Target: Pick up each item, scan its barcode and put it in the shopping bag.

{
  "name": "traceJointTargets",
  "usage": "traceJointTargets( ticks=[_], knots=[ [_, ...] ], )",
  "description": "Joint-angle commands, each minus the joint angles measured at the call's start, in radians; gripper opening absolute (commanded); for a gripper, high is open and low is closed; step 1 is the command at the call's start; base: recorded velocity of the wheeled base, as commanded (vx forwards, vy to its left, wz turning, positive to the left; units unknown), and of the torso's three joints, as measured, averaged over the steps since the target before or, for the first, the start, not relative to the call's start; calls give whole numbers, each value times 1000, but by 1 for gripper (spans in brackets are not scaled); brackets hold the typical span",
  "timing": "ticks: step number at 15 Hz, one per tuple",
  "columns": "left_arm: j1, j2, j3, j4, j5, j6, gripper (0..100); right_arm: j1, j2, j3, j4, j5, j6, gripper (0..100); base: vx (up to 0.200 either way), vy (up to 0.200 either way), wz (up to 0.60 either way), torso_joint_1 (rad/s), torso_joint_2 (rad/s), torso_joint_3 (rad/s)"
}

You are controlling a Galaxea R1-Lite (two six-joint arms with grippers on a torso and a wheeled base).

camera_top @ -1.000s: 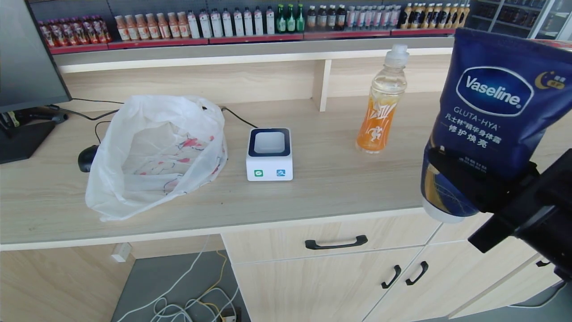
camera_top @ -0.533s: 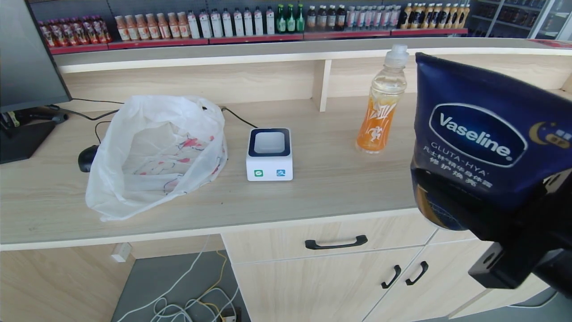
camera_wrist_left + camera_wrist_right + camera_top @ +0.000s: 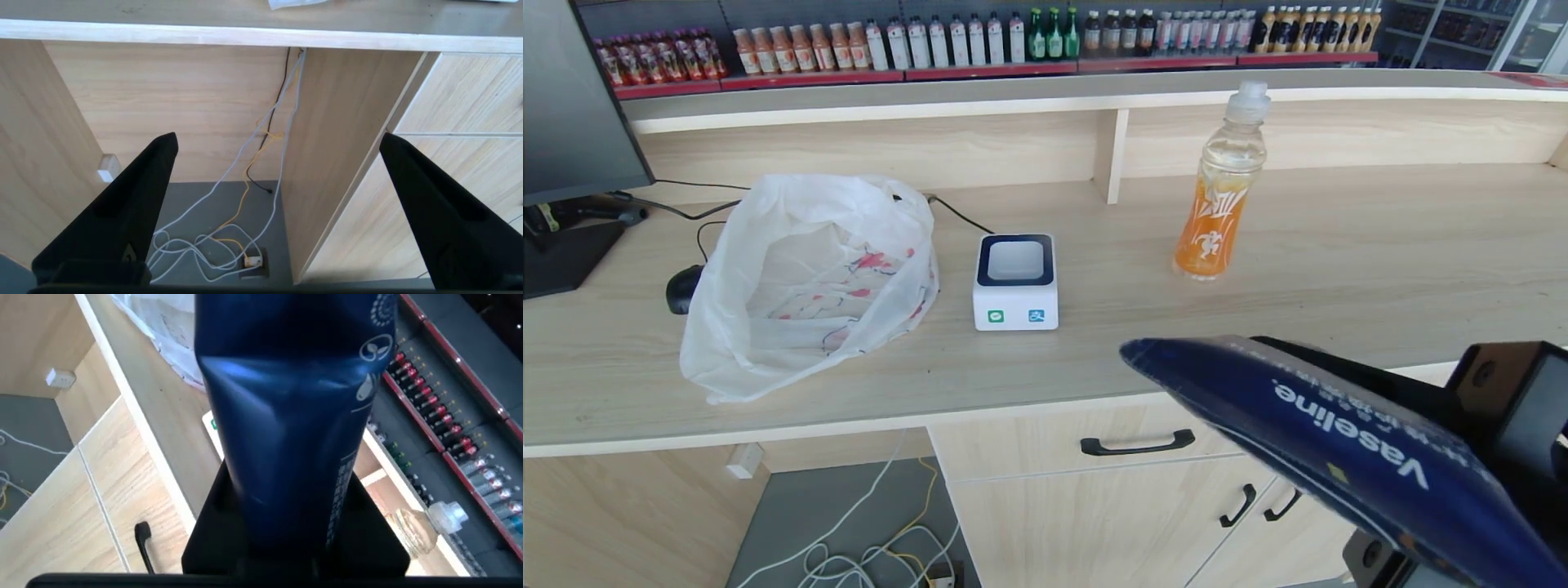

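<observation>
Tube, glossy blue flattened plastic, clamped in right end effector, 5 o'clock from boxy scanner; left end effector splayed.

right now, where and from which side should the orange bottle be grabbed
Grip the orange bottle around its labelled middle, coming in level from the robot's side. It stands upright on the counter with bare surface around it, and the neck narrows toward the cap, so a side grasp on the wider body likely holds best.
</observation>
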Motion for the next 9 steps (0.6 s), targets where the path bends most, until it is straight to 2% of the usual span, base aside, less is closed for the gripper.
traceJointTargets(
  ticks=[1, 3, 6, 7, 9],
  knots=[
    [0, 0, 0, -1, 0, 0, 100, -1, 50, -21, 0, 18, -38, 0, 0, 0, 0, 0, 0, 0],
    [0, 0, 0, -1, 0, 0, 100, 55, 64, -27, 1, 22, -77, 0, 0, 0, 0, 0, 0, 0],
    [0, 0, 0, -1, 0, 0, 100, 231, 127, -35, 1, 20, -106, 0, 0, 0, 0, 0, 0, 0],
    [0, 0, 0, -1, 0, 0, 100, 259, 138, -39, 0, 14, -178, 0, 0, 0, 0, 0, 0, 0],
    [0, 0, 0, -1, 0, 0, 100, 257, 162, -78, -52, 14, -371, 0, 0, 0, 0, 0, 0, 0]
  ],
)
